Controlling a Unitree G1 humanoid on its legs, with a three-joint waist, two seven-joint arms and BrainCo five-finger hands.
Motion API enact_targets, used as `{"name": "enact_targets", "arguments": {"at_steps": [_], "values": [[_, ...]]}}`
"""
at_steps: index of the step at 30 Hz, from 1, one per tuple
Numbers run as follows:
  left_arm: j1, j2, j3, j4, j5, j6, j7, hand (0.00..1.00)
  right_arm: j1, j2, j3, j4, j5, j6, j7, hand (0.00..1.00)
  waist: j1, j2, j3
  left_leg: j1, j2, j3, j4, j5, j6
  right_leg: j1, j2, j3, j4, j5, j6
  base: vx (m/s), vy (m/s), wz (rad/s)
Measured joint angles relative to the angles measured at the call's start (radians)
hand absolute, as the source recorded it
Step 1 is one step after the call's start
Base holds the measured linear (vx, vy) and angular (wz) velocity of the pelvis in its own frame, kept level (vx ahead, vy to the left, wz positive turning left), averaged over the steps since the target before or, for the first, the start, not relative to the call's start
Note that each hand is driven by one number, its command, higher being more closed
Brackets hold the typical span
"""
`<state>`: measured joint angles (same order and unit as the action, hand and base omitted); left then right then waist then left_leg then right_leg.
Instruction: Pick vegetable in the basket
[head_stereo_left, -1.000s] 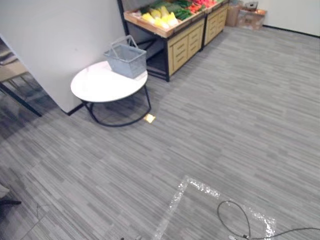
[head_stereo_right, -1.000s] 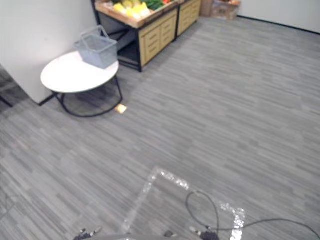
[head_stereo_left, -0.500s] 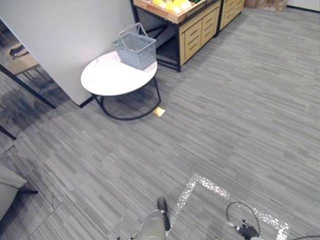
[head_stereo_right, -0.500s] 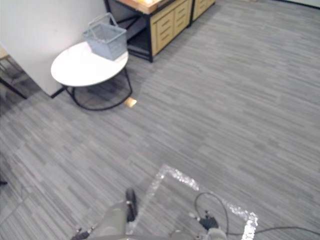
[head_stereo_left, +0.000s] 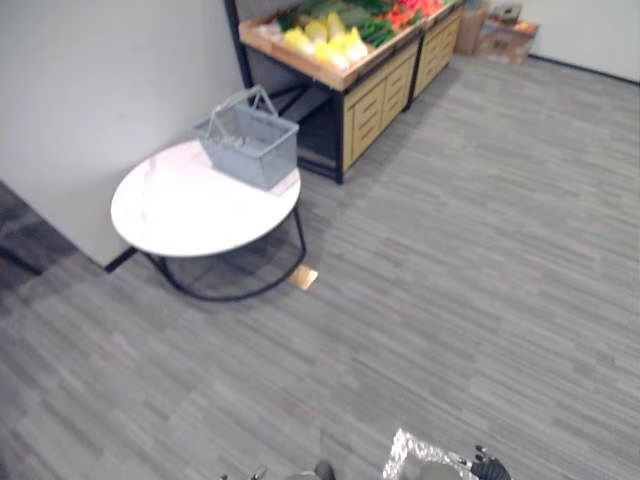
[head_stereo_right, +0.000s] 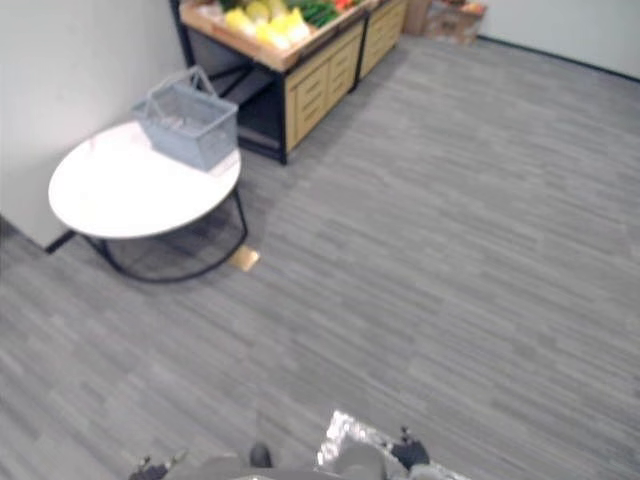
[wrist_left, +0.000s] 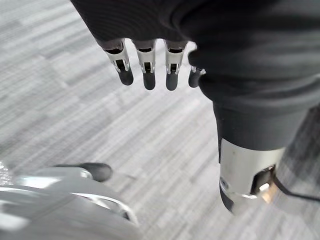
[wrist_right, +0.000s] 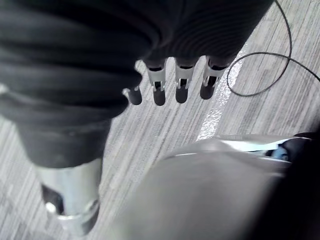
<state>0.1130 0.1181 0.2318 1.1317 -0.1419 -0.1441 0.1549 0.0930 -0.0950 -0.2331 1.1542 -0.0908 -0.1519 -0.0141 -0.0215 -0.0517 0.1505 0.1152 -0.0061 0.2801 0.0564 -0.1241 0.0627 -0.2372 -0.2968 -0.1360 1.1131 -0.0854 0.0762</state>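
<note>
Both relaxed, uncurled: L hand (wrist_left: 210, 45), R hand (wrist_right: 125, 40)

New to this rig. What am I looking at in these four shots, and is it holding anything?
It is a two-legged humanoid robot. The two wide pictures come from a stereo camera on its head, looking down at the floor ahead. A grey basket stands on a round white table; behind it a wooden stand carries vegetables. The two close pictures come from wrist cameras: the left hand and the right hand hang over the floor, fingers straight, holding nothing.
</note>
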Motion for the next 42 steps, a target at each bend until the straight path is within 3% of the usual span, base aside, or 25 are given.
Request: {"name": "enact_targets", "arguments": {"at_steps": [2, 6, 8, 9, 10, 13, 15, 16, 17, 18, 19, 20, 22, 24, 26, 28, 29, 30, 31, 32, 34, 37, 39, 40, 42], "values": [[-0.043, -0.011, 0.002, -0.018, -0.003, -0.001, 0.006, 0.0, 0.002, 0.005, -0.036, -0.005, 0.0, -0.004, 0.001, 0.0, -0.021, 0.01, 0.003, 0.051, 0.013, -0.025, -0.021, -0.026, -0.013, -0.063, 0.02, -0.083, -0.133, -0.061, -0.03, 0.39, -0.062, 0.37], [-0.109, -0.072, 0.037, -0.039, -0.006, -0.019, 0.019, 0.0, 0.002, 0.022, -0.083, -0.009, -0.018, 0.001, -0.004, 0.0, -0.028, 0.027, 0.011, 0.104, 0.059, -0.056, -0.019, -0.089, -0.068, -0.091, 0.087, -0.132, -0.667, -0.03, -0.011, 0.4, -0.214, 0.27], [-0.112, -0.118, 0.091, -0.038, -0.009, -0.019, 0.024, 0.0, 0.013, 0.027, -0.084, -0.031, -0.024, 0.012, -0.013, 0.0, -0.027, 0.03, 0.014, 0.14, 0.097, -0.071, -0.02, -0.142, -0.128, -0.082, 0.116, -0.092, -0.975, 0.139, 0.005, 0.5, -0.311, 0.15], [-0.114, -0.126, 0.108, -0.035, -0.009, -0.019, 0.024, 0.0, 0.017, 0.027, -0.085, -0.038, -0.027, 0.016, -0.015, 0.0, -0.027, 0.037, 0.02, 0.153, 0.113, -0.075, -0.023, -0.159, -0.134, -0.067, 0.127, -0.093, -0.974, 0.197, 0.013, 0.49, -0.316, 0.2], [-0.124, -0.16, 0.131, -0.016, -0.01, -0.018, 0.021, 0.0, 0.013, 0.023, -0.096, -0.043, -0.029, 0.018, -0.02, 0.0, -0.026, 0.068, 0.039, 0.182, 0.146, -0.072, -0.022, -0.17, -0.13, -0.076, 0.162, -0.099, -0.892, 0.174, -0.01, 0.49, -0.293, 0.1], [-0.124, -0.19, 0.177, -0.017, -0.003, -0.018, 0.012, 0.0, 0.008, 0.023, -0.121, -0.047, -0.03, 0.018, -0.021, 0.0, -0.023, 0.081, 0.045, 0.228, 0.185, -0.073, 0.007, -0.084, -0.16, -0.101, 0.167, -0.115, -0.678, -0.014, -0.053, 0.49, -0.325, 0.11], [-0.117, -0.196, 0.202, -0.017, -0.001, -0.013, 0.007, 0.0, 0.009, 0.022, -0.125, -0.046, -0.032, 0.018, -0.021, 0.0, -0.026, 0.092, 0.043, 0.205, 0.222, -0.081, 0.124, -0.05, -0.166, -0.045, 0.183, -0.143, -0.681, -0.059, -0.06, 0.45, -0.282, 0.23], [-0.117, -0.194, 0.213, -0.02, -0.001, -0.006, -0.001, 0.0, 0.01, 0.021, -0.134, -0.046, -0.039, 0.02, -0.021, 0.0, -0.029, 0.097, 0.043, 0.15, 0.249, -0.11, 0.269, -0.019, -0.184, 0.004, 0.189, -0.164, -0.698, -0.08, -0.065, 0.37, -0.205, 0.4], [-0.118, -0.194, 0.238, -0.027, -0.001, 0.0, -0.006, 0.0, 0.014, 0.02, -0.135, -0.048, -0.043, 0.022, -0.02, 0.0, -0.029, 0.099, 0.042, 0.061, 0.275, -0.152, 0.463, 0.053, -0.246, 0.054, 0.192, -0.18, -0.719, -0.098, -0.072, 0.45, -0.222, 0.4], [-0.118, -0.193, 0.258, -0.029, -0.002, 0.003, -0.007, 0.0, 0.017, 0.016, -0.133, -0.052, -0.051, 0.023, -0.02, 0.0, -0.027, 0.092, 0.046, -0.009, 0.291, -0.174, 0.611, 0.116, -0.269, 0.09, 0.194, -0.186, -0.737, -0.107, -0.081, 0.37, -0.134, 0.22], [-0.117, -0.193, 0.273, -0.028, -0.002, 0.003, -0.007, 0.0, 0.018, 0.012, -0.133, -0.053, -0.053, 0.023, -0.02, 0.0, -0.025, 0.094, 0.045, -0.049, 0.3, -0.176, 0.702, 0.125, -0.276, 0.114, 0.195, -0.186, -0.75, -0.117, -0.09, 0.38, -0.044, -0.05], [-0.114, -0.186, 0.31, -0.027, -0.009, 0.006, -0.007, 0.0, 0.017, 0.006, -0.132, -0.056, -0.057, 0.024, -0.02, 0.0, -0.013, 0.102, 0.048, -0.13, 0.326, -0.114, 0.874, 0.114, -0.263, 0.187, 0.199, -0.177, -0.798, -0.124, -0.096, 0.38, -0.029, -0.16], [-0.097, -0.184, 0.337, -0.029, -0.01, 0.015, -0.005, 0.0, 0.014, 0.004, -0.128, -0.058, -0.057, 0.033, -0.02, 0.0, 0.004, 0.102, 0.048, -0.177, 0.341, -0.024, 0.936, 0.073, -0.225, 0.267, 0.196, -0.153, -0.857, -0.127, -0.091, 0.35, -0.004, -0.23], [-0.069, -0.183, 0.354, -0.037, -0.018, 0.013, -0.003, 0.0, 0.007, 0.003, -0.123, -0.057, -0.057, 0.042, -0.02, 0.0, 0.011, 0.099, 0.049, -0.28, 0.339, 0.051, 0.891, -0.013, -0.187, 0.359, 0.179, -0.155, -0.931, -0.127, -0.069, 0.43, 0.09, -0.16], [-0.072, -0.176, 0.33, -0.045, -0.017, 0.012, -0.002, 0.0, 0.003, 0.003, -0.123, -0.058, -0.057, 0.043, -0.021, 0.0, 0.029, 0.095, 0.048, -0.332, 0.303, 0.099, 0.719, -0.038, -0.167, 0.41, 0.151, -0.158, -0.968, -0.121, -0.025, 0.41, 0.189, -0.1], [-0.069, -0.176, 0.294, -0.05, -0.012, 0.001, -0.001, 0.0, 0.003, 0.003, -0.113, -0.067, -0.056, 0.042, -0.022, 0.0, 0.028, 0.092, 0.047, -0.339, 0.224, 0.125, 0.41, 0.016, -0.119, 0.464, 0.121, -0.179, -1.001, -0.127, 0.018, 0.43, 0.258, 0.11], [-0.066, -0.184, 0.28, -0.051, -0.012, -0.001, -0.002, 0.0, 0.017, 0.002, -0.108, -0.087, -0.055, 0.04, -0.024, 0.0, 0.028, 0.103, 0.04, -0.337, 0.186, 0.12, 0.203, 0.107, -0.092, 0.493, 0.118, -0.188, -1.014, -0.143, 0.051, 0.36, 0.26, 0.14], [-0.065, -0.189, 0.286, -0.055, -0.019, -0.003, -0.003, 0.0, 0.018, 0.001, -0.099, -0.09, -0.053, 0.039, -0.025, 0.0, 0.034, 0.101, 0.039, -0.34, 0.174, 0.115, 0.171, 0.189, -0.029, 0.505, 0.113, -0.188, -1.013, -0.155, 0.07, 0.45, 0.312, 0.21], [-0.068, -0.166, 0.278, -0.07, -0.032, -0.007, -0.006, 0.0, 0.019, 0.021, -0.064, -0.091, -0.046, 0.039, -0.028, 0.0, 0.039, 0.057, 0.014, -0.335, 0.127, 0.131, 0.155, 0.159, -0.028, 0.509, 0.082, -0.182, -1.018, -0.154, 0.065, 0.44, 0.26, 0.17], [-0.071, -0.155, 0.276, -0.082, -0.032, -0.011, -0.007, 0.0, 0.014, 0.034, -0.032, -0.102, -0.041, 0.034, -0.027, 0.0, 0.042, 0.025, -0.001, -0.351, 0.11, 0.134, 0.157, 0.132, -0.029, 0.492, 0.072, -0.164, -1.032, -0.121, 0.022, 0.43, 0.229, 0.11], [-0.066, -0.151, 0.296, -0.077, -0.033, -0.008, -0.01, 0.0, -0.004, 0.065, -0.024, -0.113, -0.026, 0.027, -0.025, 0.0, 0.065, 0.001, -0.012, -0.349, 0.111, 0.155, 0.188, 0.094, -0.019, 0.489, 0.067, -0.098, -1.049, -0.051, 0.011, 0.38, 0.193, -0.22], [-0.046, -0.152, 0.296, -0.075, -0.036, -0.007, -0.027, 0.0, -0.017, 0.114, -0.039, -0.115, -0.028, 0.016, -0.017, 0.0, 0.08, -0.008, -0.034, -0.289, 0.097, 0.206, 0.188, 0.054, 0.008, 0.498, 0.042, -0.005, -1.021, 0.013, 0.019, 0.34, 0.154, -0.25], [-0.043, -0.137, 0.265, -0.053, -0.035, -0.006, -0.037, 0.0, -0.02, 0.111, -0.088, -0.084, -0.029, 0.016, -0.003, 0.0, 0.082, -0.005, -0.062, -0.258, 0.066, 0.197, 0.16, 0.023, -0.012, 0.459, 0.026, 0.043, -0.933, 0.022, 0.017, 0.22, 0.097, -0.2], [-0.039, -0.13, 0.235, -0.034, -0.034, -0.005, -0.043, 0.0, -0.019, 0.094, -0.129, -0.059, -0.03, 0.017, 0.001, 0.0, 0.073, -0.001, -0.064, -0.211, 0.05, 0.192, 0.109, 0.01, -0.029, 0.384, 0.014, 0.08, -0.752, 0.027, 0.026, 0.2, 0.1, -0.04], [-0.029, -0.1, 0.148, -0.019, -0.033, -0.002, -0.046, 0.0, -0.021, 0.064, -0.149, -0.038, -0.029, 0.018, 0.0, 0.0, 0.043, -0.002, -0.063, -0.125, 0.018, 0.177, 0.05, -0.002, -0.034, 0.267, -0.01, 0.143, -0.459, 0.145, 0.119, 0.18, 0.09, 0.14]]}}
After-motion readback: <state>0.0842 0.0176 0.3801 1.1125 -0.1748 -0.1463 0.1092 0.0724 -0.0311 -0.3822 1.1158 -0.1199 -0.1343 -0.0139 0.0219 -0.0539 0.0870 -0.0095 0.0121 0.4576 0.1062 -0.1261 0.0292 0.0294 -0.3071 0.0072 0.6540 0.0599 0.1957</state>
